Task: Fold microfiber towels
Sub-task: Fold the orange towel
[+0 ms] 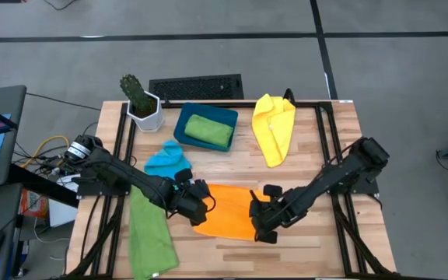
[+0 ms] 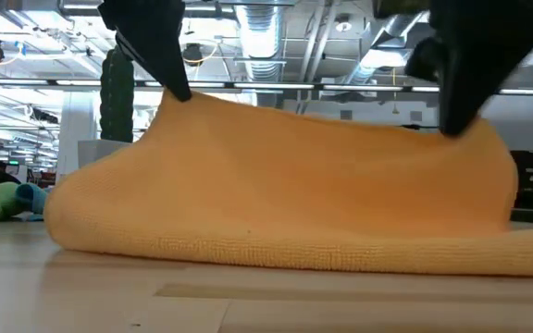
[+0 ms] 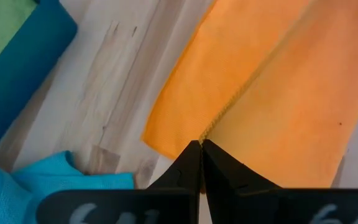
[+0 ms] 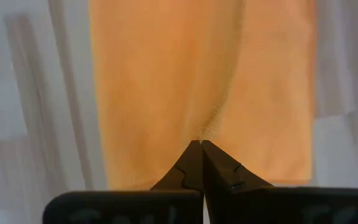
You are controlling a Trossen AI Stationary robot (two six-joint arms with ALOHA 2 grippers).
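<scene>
Orange towel (image 2: 285,213), edge lifted off tabletop (image 1: 317,167)
Left hand (image 1: 202,204) and right hand (image 1: 257,210) each pinch it; I'd carry both corners level.

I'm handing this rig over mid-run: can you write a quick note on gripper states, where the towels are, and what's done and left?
Left gripper: shut on the orange towel, at its left edge.
Right gripper: shut on the orange towel, at its right edge; the cloth is lifted into a hump mid-table.
Done: one green towel lies folded in the teal tray.
Left: orange fold in progress; yellow towel at the far right, sky-blue towel beside the tray, and second green towel at the near left lie unfolded.
</scene>
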